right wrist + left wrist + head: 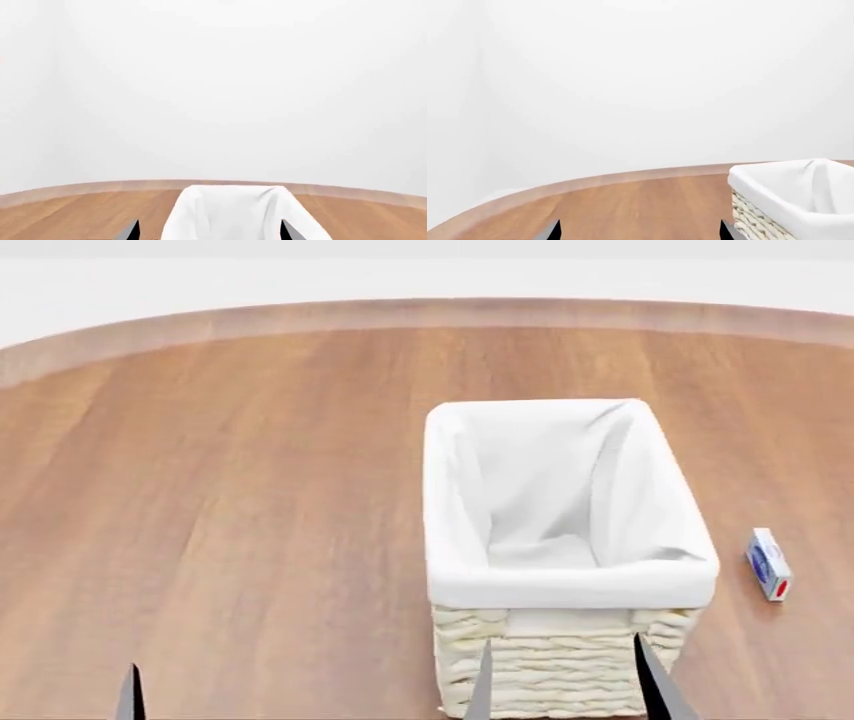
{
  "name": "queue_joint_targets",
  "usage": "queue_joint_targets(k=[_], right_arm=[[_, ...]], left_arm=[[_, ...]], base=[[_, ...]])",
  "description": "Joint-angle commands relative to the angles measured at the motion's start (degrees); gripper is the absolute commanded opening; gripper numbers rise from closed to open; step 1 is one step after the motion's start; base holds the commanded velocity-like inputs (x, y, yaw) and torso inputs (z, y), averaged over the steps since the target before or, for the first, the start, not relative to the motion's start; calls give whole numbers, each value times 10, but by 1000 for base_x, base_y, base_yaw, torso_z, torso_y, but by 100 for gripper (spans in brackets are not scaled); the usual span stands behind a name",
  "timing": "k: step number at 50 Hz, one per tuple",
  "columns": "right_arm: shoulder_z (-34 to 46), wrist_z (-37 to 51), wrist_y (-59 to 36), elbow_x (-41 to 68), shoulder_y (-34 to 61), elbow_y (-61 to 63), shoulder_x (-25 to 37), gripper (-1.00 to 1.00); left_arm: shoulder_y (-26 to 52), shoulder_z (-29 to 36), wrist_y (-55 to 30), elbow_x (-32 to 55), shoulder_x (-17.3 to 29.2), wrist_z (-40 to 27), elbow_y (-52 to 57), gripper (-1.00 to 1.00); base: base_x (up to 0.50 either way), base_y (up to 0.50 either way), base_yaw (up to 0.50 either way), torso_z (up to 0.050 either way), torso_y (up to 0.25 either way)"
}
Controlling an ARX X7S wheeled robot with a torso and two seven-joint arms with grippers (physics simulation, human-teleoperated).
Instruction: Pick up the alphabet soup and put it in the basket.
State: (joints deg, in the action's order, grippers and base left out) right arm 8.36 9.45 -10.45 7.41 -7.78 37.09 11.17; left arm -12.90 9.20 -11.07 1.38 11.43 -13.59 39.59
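Note:
The alphabet soup can is out of view in every frame. The basket (567,585), cream wicker with a white cloth lining, stands on the wooden table in the middle of the head view and looks empty. My right gripper (567,690) is open and empty, its two fingertips showing in front of the basket's near wall. In the right wrist view (210,232) the lined basket (233,210) lies straight ahead. My left gripper (640,232) is open and empty over bare wood, with the basket (790,200) off to one side. One left fingertip (131,695) shows in the head view.
A small blue and white box with a red end (767,563) lies on the table right of the basket. The round wooden table (240,490) ends in a curved far edge (427,312). White background lies beyond it.

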Motion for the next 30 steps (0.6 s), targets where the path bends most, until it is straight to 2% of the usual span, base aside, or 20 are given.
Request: queue_joint_targets(k=[1,15,16,19,24,30], right_arm=[[1,3,3,8,0,0,6,100],[-6,9,8,22,-2,6,10,100],[6,18,7,-22,-2,24,19,100],[-5,-2,-8,16,-3,61,38,100],[-62,-11,-42,47,-13,95,83,100],[-153,-22,-26,104,-60,78,110,100]], left_arm=[[0,3,1,4,3,-4,0,100],[1,7,0,5,8,-10,-2,100],[3,7,-1,6,8,-11,-3,100],[5,7,0,6,8,-13,-9,100],[13,7,-2,6,7,-17,-24,100],[26,11,-1,5,6,-19,-50,100]], base=[[0,-500,0,0,0],[0,-36,0,0,0],[0,0,0,0,0],[0,0,0,0,0],[0,0,0,0,0],[0,0,0,0,0]])
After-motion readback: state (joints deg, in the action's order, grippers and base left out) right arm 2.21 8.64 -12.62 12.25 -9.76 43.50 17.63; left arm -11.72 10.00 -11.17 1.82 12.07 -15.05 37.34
